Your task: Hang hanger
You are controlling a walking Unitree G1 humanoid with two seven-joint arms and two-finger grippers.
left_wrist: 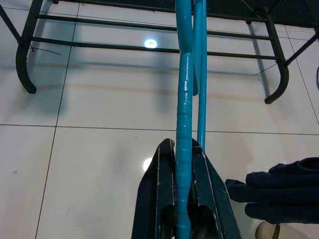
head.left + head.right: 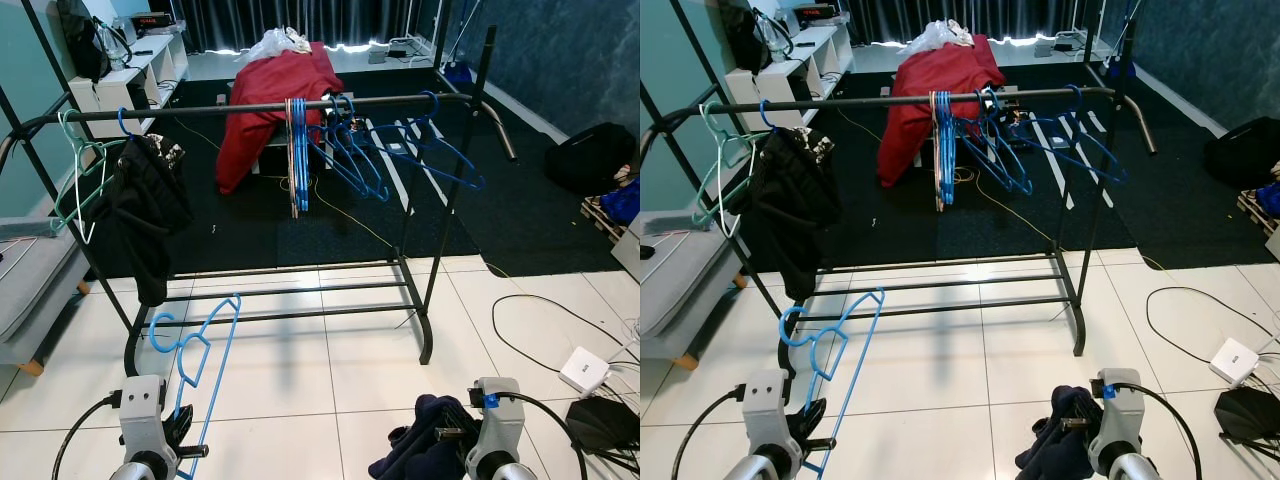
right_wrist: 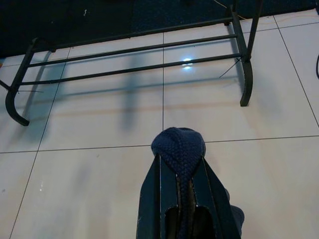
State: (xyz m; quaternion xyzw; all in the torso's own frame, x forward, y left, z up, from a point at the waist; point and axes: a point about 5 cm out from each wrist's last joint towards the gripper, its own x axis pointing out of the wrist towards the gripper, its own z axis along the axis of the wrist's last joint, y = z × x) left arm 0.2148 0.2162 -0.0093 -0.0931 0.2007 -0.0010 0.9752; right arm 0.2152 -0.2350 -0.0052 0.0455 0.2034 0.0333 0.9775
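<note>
Rack: your black metal clothes rack [image 2: 300, 105] stands ahead on white glossy tiles, its rail crowded with blue hangers [image 2: 350, 150], a green one and a black garment [image 2: 145, 210].
Left gripper [image 1: 182, 199]: fingers pinched tight on the blue hanger [image 2: 195, 350], a thin glossy plastic frame held upright, low before the rack.
Right gripper [image 3: 182, 199]: clamped on a dark blue knitted cloth [image 3: 179, 147].
Beyond: red cloth [image 2: 275, 95] heaped on black carpet; cables to your right.

Bright blue hanger [image 2: 205, 350], navy knitted garment [image 3: 178, 149], black rack [image 2: 300, 104], red cloth [image 2: 275, 100], white tiled floor [image 2: 330, 370].
</note>
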